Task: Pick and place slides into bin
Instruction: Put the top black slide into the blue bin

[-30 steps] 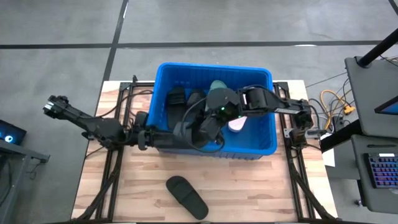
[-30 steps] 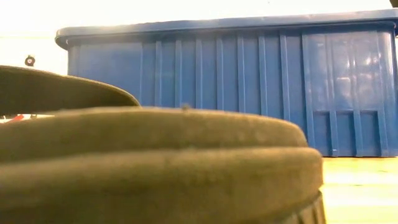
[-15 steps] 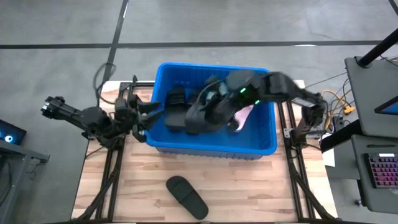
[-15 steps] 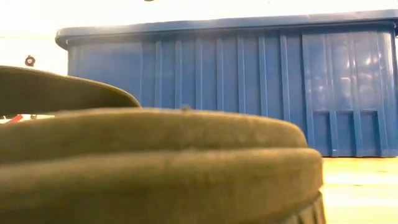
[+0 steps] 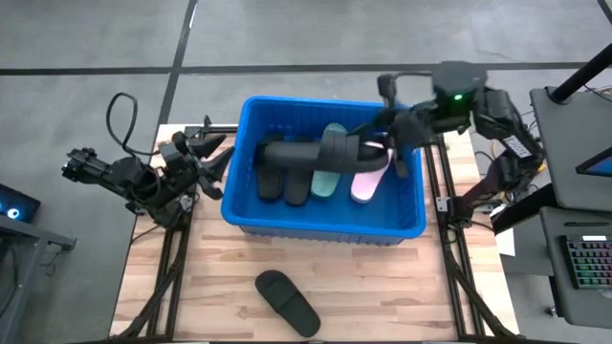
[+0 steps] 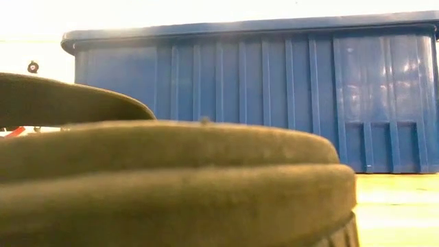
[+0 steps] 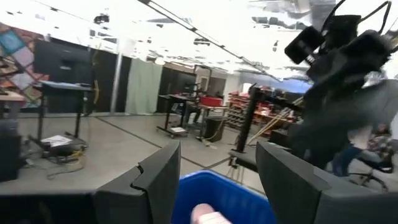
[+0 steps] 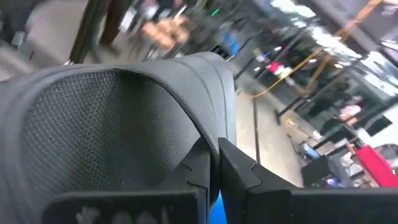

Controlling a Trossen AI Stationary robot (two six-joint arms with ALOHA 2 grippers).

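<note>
Left gripper (image 5: 212, 151) hangs just off the bin's left wall, fingers spread and empty. Inside the bright blue plastic bin (image 5: 392, 225) lie foam slides (image 5: 308, 172), while right gripper (image 5: 368, 143), above, pinches a dark slide's textured strap (image 8: 106, 118). One black slide (image 5: 287, 302) rests on the slatted wooden counter (image 5: 382, 296).

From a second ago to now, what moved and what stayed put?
Both arms left the middle of the bin. The left gripper drew back outside its left wall, fingers open. The right gripper swung to the far right corner, shut on a grey slide. The black slide on the table stayed put.
</note>
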